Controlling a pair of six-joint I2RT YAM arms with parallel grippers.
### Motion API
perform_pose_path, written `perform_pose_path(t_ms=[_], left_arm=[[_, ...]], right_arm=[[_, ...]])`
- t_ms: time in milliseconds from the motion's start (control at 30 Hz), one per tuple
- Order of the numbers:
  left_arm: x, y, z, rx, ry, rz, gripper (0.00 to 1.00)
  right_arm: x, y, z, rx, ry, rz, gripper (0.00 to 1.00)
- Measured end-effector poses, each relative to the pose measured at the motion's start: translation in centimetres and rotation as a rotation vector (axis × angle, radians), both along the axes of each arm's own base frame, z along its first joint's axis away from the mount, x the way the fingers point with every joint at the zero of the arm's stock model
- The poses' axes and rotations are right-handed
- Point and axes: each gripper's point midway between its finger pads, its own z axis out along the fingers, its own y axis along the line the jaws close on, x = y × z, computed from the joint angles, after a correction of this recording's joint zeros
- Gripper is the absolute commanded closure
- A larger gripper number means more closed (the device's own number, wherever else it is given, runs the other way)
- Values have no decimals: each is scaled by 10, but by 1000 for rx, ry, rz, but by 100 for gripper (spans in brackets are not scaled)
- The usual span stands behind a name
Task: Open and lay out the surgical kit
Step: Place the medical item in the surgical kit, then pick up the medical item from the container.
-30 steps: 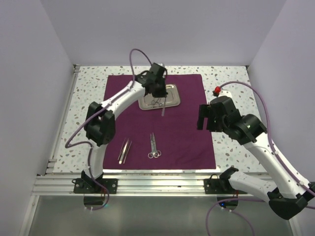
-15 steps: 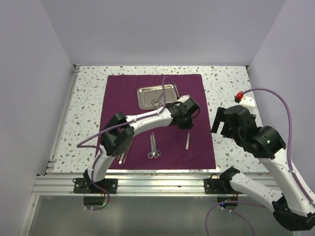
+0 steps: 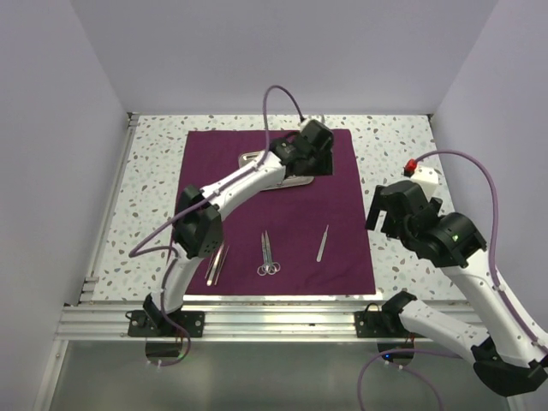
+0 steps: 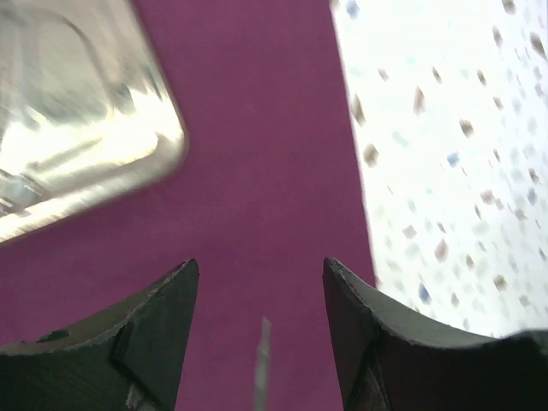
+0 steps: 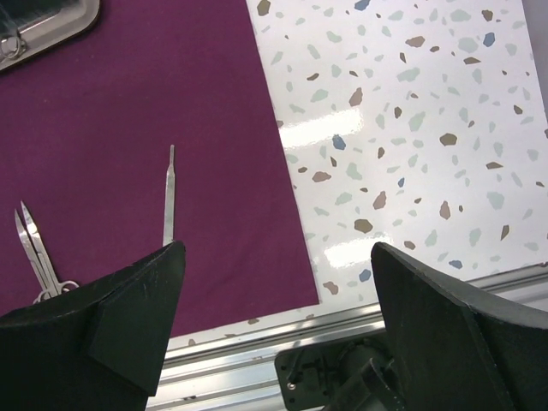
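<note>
The left claw (image 4: 259, 265) stands released and empty above the maroon cloth wrap (image 4: 257, 154), with the steel tray (image 4: 77, 145) just ahead to its left and the cloth's edge to its right. The right claw (image 5: 278, 248), spread wide and holding nothing, hangs over the cloth's right border. A slim steel instrument (image 5: 169, 201) lies ahead of its cloth-side finger, and the scissors (image 5: 34, 248) lie further left.

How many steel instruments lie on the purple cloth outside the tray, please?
4: two slim tools at the near left, scissors in the middle, a slim tool to the right. The partly hidden tray may hold more.
</note>
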Motion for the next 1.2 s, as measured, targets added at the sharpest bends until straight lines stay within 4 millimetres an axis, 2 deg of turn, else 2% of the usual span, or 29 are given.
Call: perform_pose_path(t_ms=[100, 167, 200, 267, 367, 467, 600, 667, 867, 1000, 1067, 1200], left_arm=[[57, 40, 5, 45, -73, 31, 36], [100, 66, 1, 72, -118, 60, 37], [115, 76, -3, 86, -133, 69, 37], [148, 102, -20, 121, -152, 90, 37], [176, 135, -57, 180, -137, 102, 38], [185, 148, -90, 217, -111, 78, 38], [186, 138, -112, 226, -114, 17, 38], [185, 131, -115, 219, -121, -6, 38], [193, 119, -107, 217, -194, -40, 37], [198, 129, -115, 283, -210, -19, 37], [199, 135, -125, 326, -206, -12, 37], [201, 143, -127, 382, -219, -5, 38]], right_arm=[[2, 1, -1, 0, 8, -6, 6], [3, 2, -1, 2, 10, -9, 6], [4, 3, -1, 3, 12, -11, 6], [5, 4, -1, 1, 20, -16, 6], [7, 6, -3, -2, 38, -26, 6], [6, 6, -8, -8, 65, -37, 7], [5, 8, -14, -14, 99, -48, 7], [5, 9, -18, -18, 116, -51, 7], [6, 13, -25, -28, 158, -53, 7], [4, 11, -25, -29, 162, -56, 7], [3, 11, -24, -30, 163, -56, 7], [3, 10, -24, -30, 163, -55, 7]])
